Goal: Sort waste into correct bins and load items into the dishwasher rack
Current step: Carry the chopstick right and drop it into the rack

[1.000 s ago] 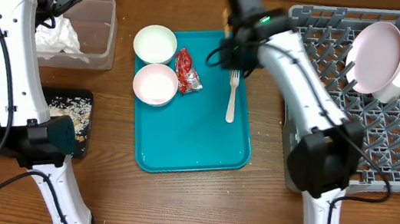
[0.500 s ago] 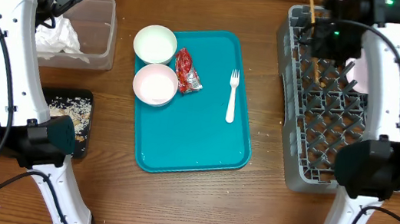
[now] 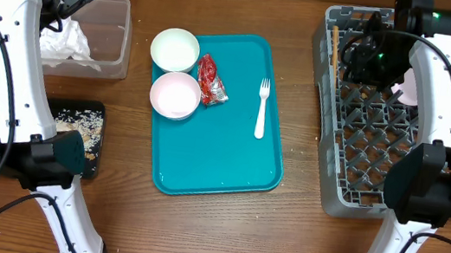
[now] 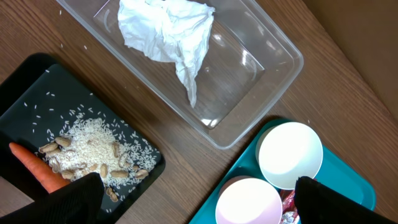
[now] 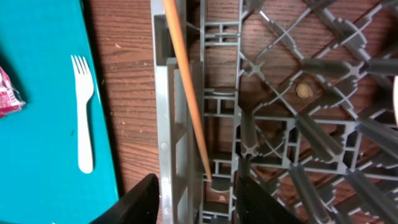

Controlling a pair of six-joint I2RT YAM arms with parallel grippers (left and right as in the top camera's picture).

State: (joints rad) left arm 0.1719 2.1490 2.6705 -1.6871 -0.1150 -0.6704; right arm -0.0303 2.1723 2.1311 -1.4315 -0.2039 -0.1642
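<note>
A wooden chopstick (image 5: 186, 93) leans in the left edge of the grey dishwasher rack (image 5: 298, 124); it also shows in the overhead view (image 3: 334, 46). My right gripper (image 5: 196, 202) is open just above the chopstick's lower end, over the rack's left side (image 3: 358, 61). On the teal tray (image 3: 212, 160) are a white bowl (image 3: 175, 48), a pink bowl (image 3: 174, 95), a red wrapper (image 3: 211, 79) and a white fork (image 3: 262, 108). My left gripper (image 4: 199, 205) is open and empty, high above the clear bin of tissue.
A clear bin (image 3: 111, 37) holds crumpled tissue (image 4: 168, 31). A black tray (image 4: 37, 118) holds rice, peanuts and a carrot. A pink plate (image 3: 405, 85) in the rack (image 3: 429, 171) is mostly hidden by my right arm.
My right arm swung from above the tray to the rack with the chopstick, then let it go in the rack's left edge. The left arm has not moved.
</note>
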